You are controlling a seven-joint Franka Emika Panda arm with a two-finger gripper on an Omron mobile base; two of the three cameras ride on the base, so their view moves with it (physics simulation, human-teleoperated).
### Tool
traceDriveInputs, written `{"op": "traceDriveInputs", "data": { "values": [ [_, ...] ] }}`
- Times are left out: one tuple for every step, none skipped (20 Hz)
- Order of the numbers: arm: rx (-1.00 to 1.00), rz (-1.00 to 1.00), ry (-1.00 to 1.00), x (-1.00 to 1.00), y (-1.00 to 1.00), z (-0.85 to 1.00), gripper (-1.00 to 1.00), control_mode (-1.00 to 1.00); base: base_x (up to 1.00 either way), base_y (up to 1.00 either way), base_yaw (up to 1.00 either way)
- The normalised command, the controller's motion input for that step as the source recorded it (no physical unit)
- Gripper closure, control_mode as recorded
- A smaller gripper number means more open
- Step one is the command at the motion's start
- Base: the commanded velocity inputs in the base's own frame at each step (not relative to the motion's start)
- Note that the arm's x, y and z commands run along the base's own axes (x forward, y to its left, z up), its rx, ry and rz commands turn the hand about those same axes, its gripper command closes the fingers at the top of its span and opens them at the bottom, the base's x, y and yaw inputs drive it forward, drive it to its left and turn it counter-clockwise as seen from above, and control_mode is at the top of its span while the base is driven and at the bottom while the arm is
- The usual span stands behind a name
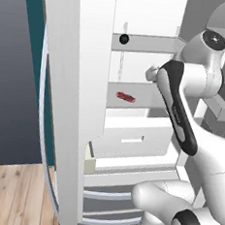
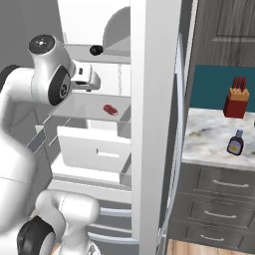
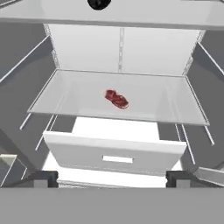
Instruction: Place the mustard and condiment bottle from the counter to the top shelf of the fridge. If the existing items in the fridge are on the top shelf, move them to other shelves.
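**Open end effector facing the fridge, black ball waiting on the top shelf**

Hovering in front of the tall grey fridge with white interior [image 1: 85,58], with the two-finger end effector [image 3: 111,178] spread wide and gripping nothing; dark tips sitting at the lower left and lower right of the hand view.

Looking straight in at the second pale grey shelf board, where the small flat red oblong piece [image 3: 116,99] is lying at centre frame, long axis running from upper left to lower right. Already off the top shelf, so needing no move, by this reading.

Sitting higher up, at the top edge of the hand view and slightly left of centre: the tiny black ball [image 3: 99,3], resting on the uppermost thin pale grey shelf board [image 3: 131,19]. Above the end effector's line of sight, so likely calling for a rise before any reach.

Standing well apart at the right of the right base view, on the white-grey marbled worktop [image 2: 209,142]: the small dark bottle with yellow-orange label [image 2: 235,142], upright.
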Motion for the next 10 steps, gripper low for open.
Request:
{"op": "traceDriveInputs", "data": {
  "values": [
    [0.00, 0.00, -0.31, 0.00, 0.25, 0.77, -1.00, -1.00, 0.00, 0.00, 0.00],
    [0.00, 0.00, -0.26, 0.06, 0.31, 0.77, -1.00, -1.00, 0.00, 0.00, 0.00],
    [0.00, 0.00, -0.24, 0.10, 0.28, 0.81, -1.00, -1.00, 0.00, 0.00, 0.00],
    [0.00, 0.00, -0.19, 0.13, 0.20, 0.89, -1.00, -1.00, 0.00, 0.00, 0.00],
    [0.00, 0.00, -0.15, 0.17, 0.16, 0.92, -1.00, -1.00, 0.00, 0.00, 0.00],
    [0.00, 0.00, -0.10, 0.24, 0.14, 0.91, -1.00, -1.00, 0.00, 0.00, 0.00],
    [0.00, 0.00, -0.07, 0.36, 0.16, 0.79, -1.00, -1.00, 0.00, 0.00, 0.00],
    [0.00, 0.00, -0.05, 0.46, 0.20, 0.69, -1.00, -1.00, 0.00, 0.00, 0.00],
    [0.00, 0.00, -0.02, 0.56, 0.20, 0.54, -1.00, -1.00, 0.00, 0.00, 0.00],
    [0.00, 0.00, -0.01, 0.58, 0.20, 0.47, -1.00, -1.00, 0.00, 0.00, 0.00]
  ]
}}
